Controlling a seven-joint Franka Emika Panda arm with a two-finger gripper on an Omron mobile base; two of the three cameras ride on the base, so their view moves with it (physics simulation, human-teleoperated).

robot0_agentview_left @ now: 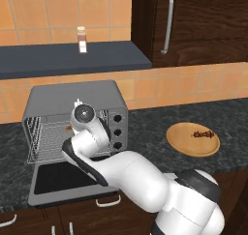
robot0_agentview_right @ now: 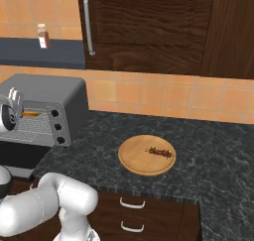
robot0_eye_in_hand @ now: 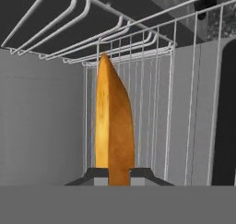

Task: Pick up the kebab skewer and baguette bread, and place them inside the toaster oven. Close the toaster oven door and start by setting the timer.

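The bread (robot0_eye_in_hand: 114,126) is held between the closed tips of the pincer (robot0_eye_in_hand: 119,176) and is carried inside the oven (robot0_agentview_left: 77,101), with the wire rack (robot0_eye_in_hand: 138,71) seen all around it in the hand view. From the left base view, the arm is seen reaching into the open cavity, above the door (robot0_agentview_left: 63,181), which is folded down flat. The step in hand is judged to be the placing of the bread on the rack; it has not yet been let go. The skewer (robot0_agentview_right: 160,151) lies on the round wooden board (robot0_agentview_right: 134,158) on the tabletop (robot0_agentview_right: 208,150), well apart from the oven. Next, the bread is to be lowered onto the rack and released, and the hand drawn out clear of the wires before the skewer is fetched. The knobs (robot0_agentview_left: 116,131) remain for last.
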